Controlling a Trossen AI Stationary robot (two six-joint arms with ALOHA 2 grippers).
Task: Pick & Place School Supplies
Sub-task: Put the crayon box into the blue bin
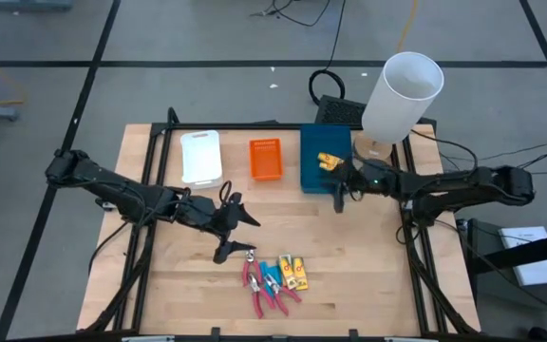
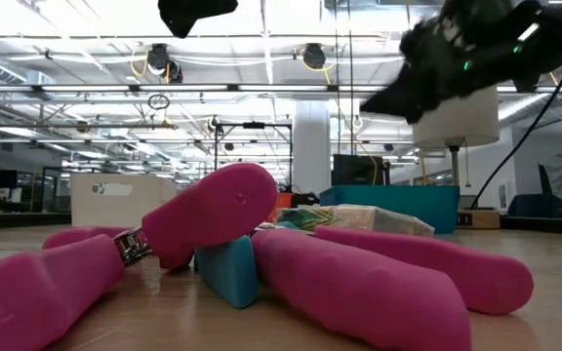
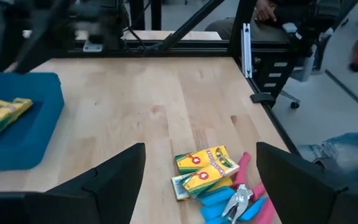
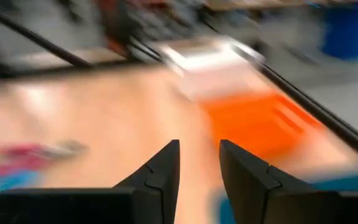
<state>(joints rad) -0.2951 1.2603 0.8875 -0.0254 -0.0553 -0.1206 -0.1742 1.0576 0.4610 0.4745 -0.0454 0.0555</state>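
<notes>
Overhead, the left gripper (image 1: 236, 231) hangs above the middle of the bench (image 1: 160, 285), its fingers spread wide and holding nothing. Just in front of it lies a cluster of school supplies: pink-handled scissor-like tools (image 1: 259, 285), little light-blue pieces (image 1: 272, 275) among them, and 2 yellow packets (image 1: 292, 273) touching the cluster's right side. In the left wrist view the same yellow packets sit between the spread fingers, farther off, with blue pieces and pink handles beside them.

Along the back of the bench stand 3 trays: a white tray (image 1: 200, 157), an orange tray (image 1: 266, 159) and a blue tray (image 1: 313, 169). Two more yellow packets lie inside the blue tray.

The right gripper (image 1: 339, 198) hovers at the blue tray's front right corner, its fingers (image 4: 160, 171) parted by a narrow gap with nothing between them. A white cylinder (image 1: 402, 95) stands at the bench's back right.
</notes>
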